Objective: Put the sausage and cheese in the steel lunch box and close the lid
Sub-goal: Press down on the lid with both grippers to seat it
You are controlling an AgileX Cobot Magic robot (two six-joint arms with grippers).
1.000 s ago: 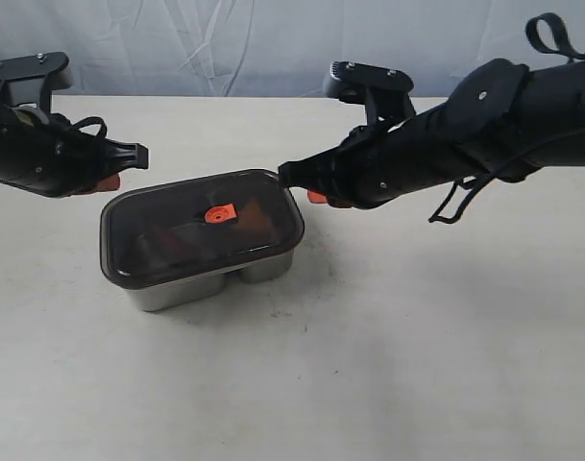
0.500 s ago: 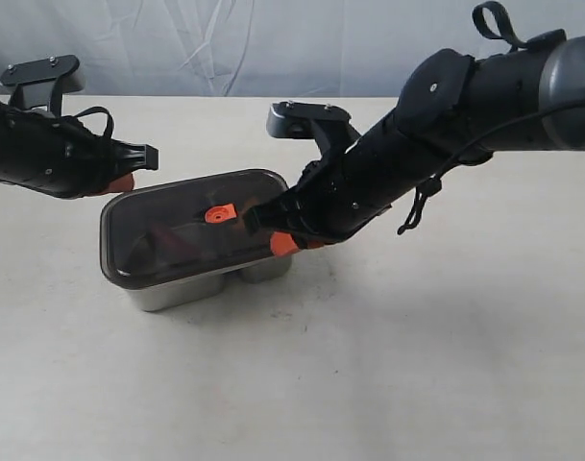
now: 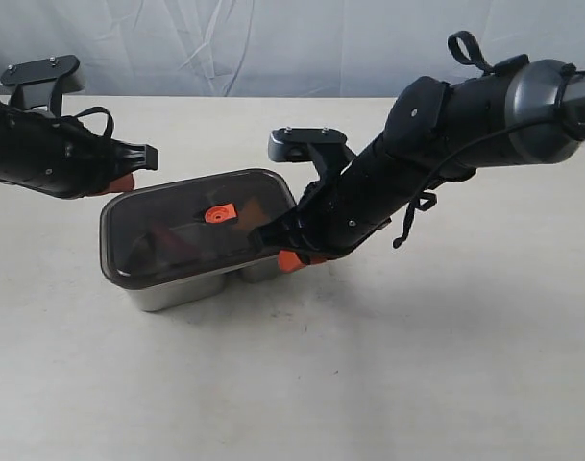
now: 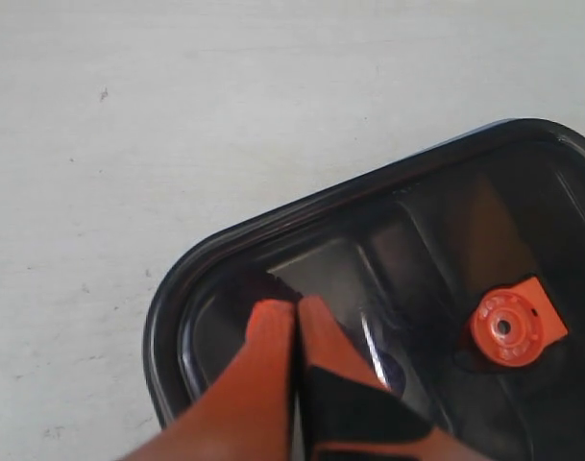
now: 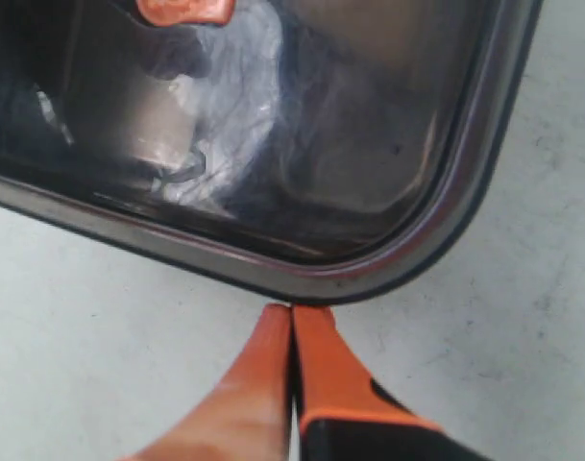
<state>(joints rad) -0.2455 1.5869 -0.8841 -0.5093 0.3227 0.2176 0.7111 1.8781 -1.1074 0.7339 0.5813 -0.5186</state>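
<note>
The steel lunch box (image 3: 182, 288) stands on the table with the smoky dark lid (image 3: 167, 235) lying on top of it. The lid's orange valve tab (image 3: 219, 212) faces up. Only dim brownish shapes show through the lid, so I cannot make out the sausage or the cheese. My left gripper (image 3: 119, 182) is shut and empty, its tips (image 4: 295, 305) over the lid (image 4: 417, 221) near one corner. My right gripper (image 3: 290, 259) is also shut and empty. Its tips (image 5: 292, 312) are right at the lid's rounded corner rim (image 5: 436, 240), by the box's right end.
The pale table (image 3: 417, 365) stretches around the box, and a light cloth backdrop (image 3: 273, 43) hangs behind it. The right arm (image 3: 446, 134) slants down across the right half of the table towards the box.
The right arm has swung down and to the left, bringing its shut gripper from behind the box's right end down to the lid's near right corner. The left arm shifted only slightly.
</note>
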